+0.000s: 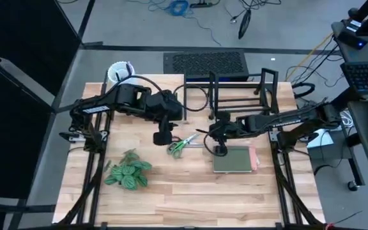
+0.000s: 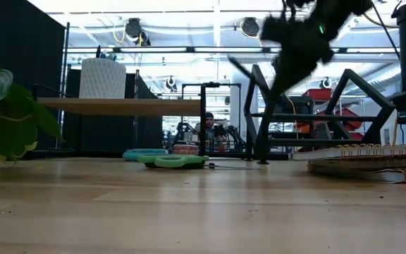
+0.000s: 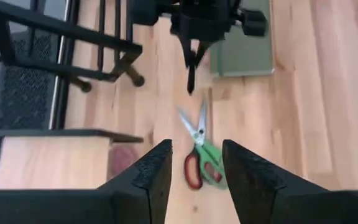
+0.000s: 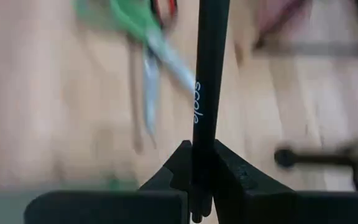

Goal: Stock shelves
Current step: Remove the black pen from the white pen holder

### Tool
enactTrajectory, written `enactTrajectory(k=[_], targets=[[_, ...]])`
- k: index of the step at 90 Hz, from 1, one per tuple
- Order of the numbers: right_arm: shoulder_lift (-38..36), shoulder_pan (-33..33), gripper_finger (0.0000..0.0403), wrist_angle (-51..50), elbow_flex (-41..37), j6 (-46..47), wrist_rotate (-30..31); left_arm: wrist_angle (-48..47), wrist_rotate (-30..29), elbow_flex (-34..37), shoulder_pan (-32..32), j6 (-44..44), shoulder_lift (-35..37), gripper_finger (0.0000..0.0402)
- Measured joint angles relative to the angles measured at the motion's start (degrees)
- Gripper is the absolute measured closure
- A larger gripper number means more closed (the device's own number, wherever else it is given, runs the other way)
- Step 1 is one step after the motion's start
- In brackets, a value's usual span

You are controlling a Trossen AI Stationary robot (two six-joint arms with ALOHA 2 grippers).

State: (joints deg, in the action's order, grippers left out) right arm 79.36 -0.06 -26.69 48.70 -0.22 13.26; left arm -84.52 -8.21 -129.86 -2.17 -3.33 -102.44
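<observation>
My right gripper [image 1: 217, 142] hangs above the table between the green-handled scissors [image 1: 183, 144] and a green notebook [image 1: 234, 158], shut on a thin black pen [image 4: 205, 93]. My left gripper [image 1: 162, 137] stands open just left of the scissors [image 3: 199, 155], which lie flat on the wood past its fingertips. The pale wooden riser shelf [image 2: 118, 106] stands at the far left with a white cup [image 2: 103, 77] on top. The black wire rack [image 1: 235, 92] stands at the far middle. My right gripper pinches the black pen's shaft [image 4: 197, 158] between its two fingers. The pen lies across the fingers and sticks out past their tips. It is lifted clear of the table and slants up toward the scissors' side.
A potted green plant [image 1: 128, 172] sits at the near left. The notebook lies on a pink one near the right arm, seen as a stack [image 2: 372, 159] in the low view. Bare wood stretches along the table's near edge [image 1: 190, 204].
</observation>
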Motion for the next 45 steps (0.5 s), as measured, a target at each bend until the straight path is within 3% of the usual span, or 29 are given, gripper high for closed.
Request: enactTrajectory(k=[23, 45], targets=[[0.04, -4.52, 0.0387, 3.47, -12.32, -1.54, -0.09, -0.25, -0.15, 0.0, 0.0, -3.41, 0.14, 0.0272], [0.02, -4.85, 0.0365, 5.29, -16.08, -3.22, 0.22, -0.3, -0.16, 0.0, 0.02, -4.59, 0.16, 0.0272]])
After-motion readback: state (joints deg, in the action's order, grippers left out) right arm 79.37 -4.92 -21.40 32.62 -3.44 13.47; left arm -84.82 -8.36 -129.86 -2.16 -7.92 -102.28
